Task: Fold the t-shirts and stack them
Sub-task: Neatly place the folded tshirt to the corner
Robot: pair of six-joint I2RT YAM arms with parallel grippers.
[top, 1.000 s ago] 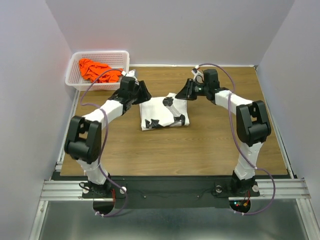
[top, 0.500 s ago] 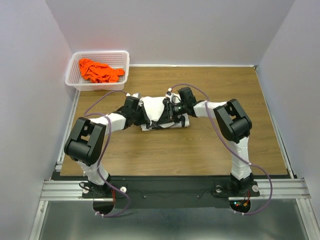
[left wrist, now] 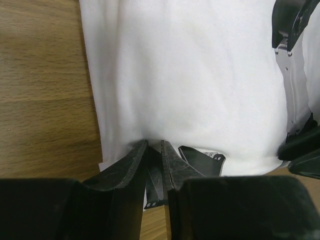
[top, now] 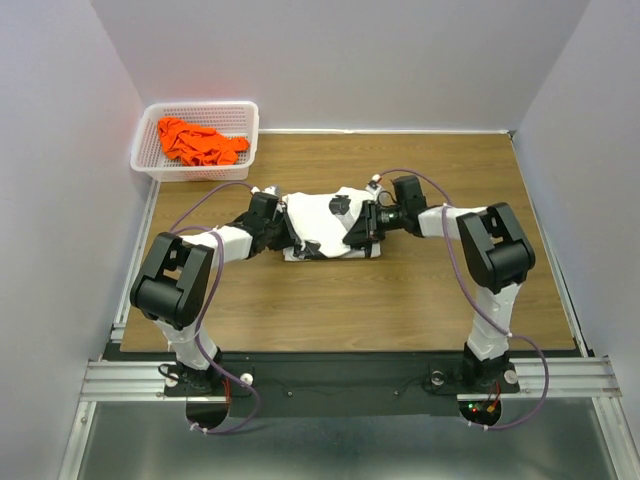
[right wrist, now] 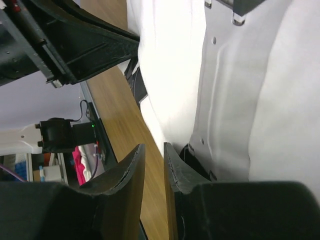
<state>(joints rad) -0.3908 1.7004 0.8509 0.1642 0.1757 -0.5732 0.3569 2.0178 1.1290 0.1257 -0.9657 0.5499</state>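
Currently pinching edge of white t-shirt (top: 325, 212) with left tool (left wrist: 154, 146), narrow, cloth clamped in it. Right tool (right wrist: 152, 146) also narrow, tips at opposite edge; can't tell whether gripping. Spread on bench (top: 400, 290) between both tools. Orange t-shirt (top: 195, 142) in basket (top: 146, 152), well beyond left tool.

A basket (top: 247, 125) sat at the table's (top: 400, 290) eleven o'clock corner, with the first t-shirt (top: 195, 142) in it. The second t-shirt (top: 325, 208) lay on the table just toward twelve o'clock from its centre. The left gripper (top: 287, 234) met it at nine o'clock, the right gripper (top: 360, 230) at three o'clock.
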